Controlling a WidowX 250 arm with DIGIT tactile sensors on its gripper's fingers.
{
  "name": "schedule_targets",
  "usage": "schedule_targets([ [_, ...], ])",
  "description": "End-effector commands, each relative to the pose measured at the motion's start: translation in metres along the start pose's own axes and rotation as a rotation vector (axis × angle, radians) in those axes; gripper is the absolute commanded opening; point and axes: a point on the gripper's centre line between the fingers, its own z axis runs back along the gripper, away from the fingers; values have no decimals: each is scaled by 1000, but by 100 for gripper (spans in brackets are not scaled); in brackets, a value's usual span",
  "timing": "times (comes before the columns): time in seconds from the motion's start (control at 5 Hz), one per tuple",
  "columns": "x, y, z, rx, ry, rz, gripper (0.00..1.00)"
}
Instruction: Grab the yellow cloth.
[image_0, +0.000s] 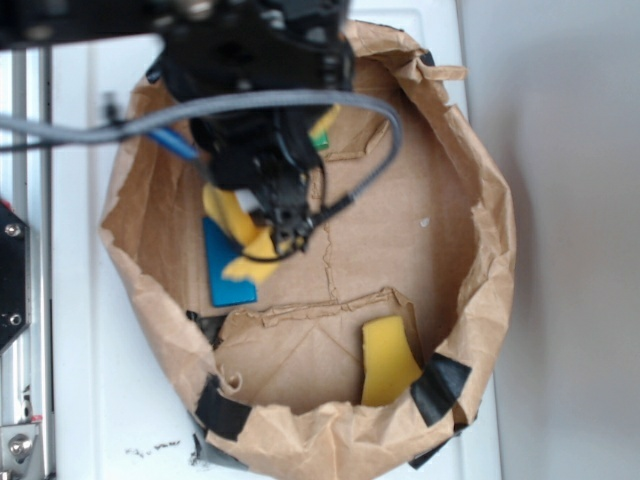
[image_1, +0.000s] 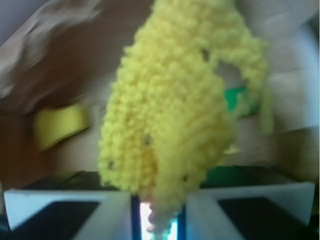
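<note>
The yellow cloth (image_1: 175, 110) is a fuzzy bright-yellow rag that fills the middle of the wrist view. It hangs from my gripper (image_1: 159, 215), whose two white fingers are shut on its narrow end. In the exterior view my gripper (image_0: 283, 222) hovers over the left part of the brown paper bag (image_0: 480, 170), with the yellow cloth (image_0: 250, 262) dangling below it, lifted above the bag floor. My arm hides the upper part of the cloth.
A blue block (image_0: 228, 270) lies on the bag floor under the cloth. A mustard-yellow sponge (image_0: 387, 362) leans at the bag's front wall and shows as the sponge (image_1: 60, 125) in the wrist view. A green piece (image_0: 322, 141) sits at the back. Tall crumpled bag walls ring everything.
</note>
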Motion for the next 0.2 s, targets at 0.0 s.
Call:
schedule_targets([
  [0.0, -15, 5, 4, -7, -186, -50, 0],
])
